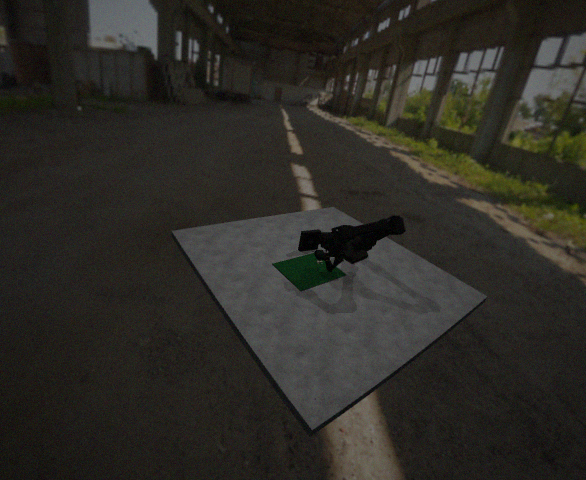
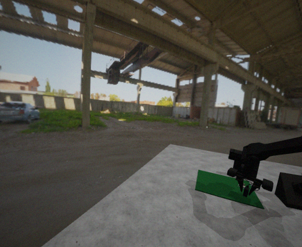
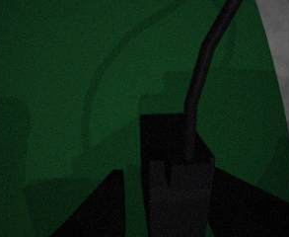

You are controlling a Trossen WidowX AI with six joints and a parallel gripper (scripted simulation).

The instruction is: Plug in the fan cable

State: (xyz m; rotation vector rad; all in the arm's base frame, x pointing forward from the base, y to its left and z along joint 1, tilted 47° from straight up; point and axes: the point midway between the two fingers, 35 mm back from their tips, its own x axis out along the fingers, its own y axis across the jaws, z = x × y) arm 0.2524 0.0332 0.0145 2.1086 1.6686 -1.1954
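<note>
In the wrist view, the lower end of the dark plug (image 3: 180,197) ran off the edge between the gripper's fingers, its seating unseen. The cable (image 3: 198,84) was cut off beyond them. Beneath the hand, the four-pin header could not be made out; from above, the fingertips (image 1: 330,266) were too small to read.
</note>
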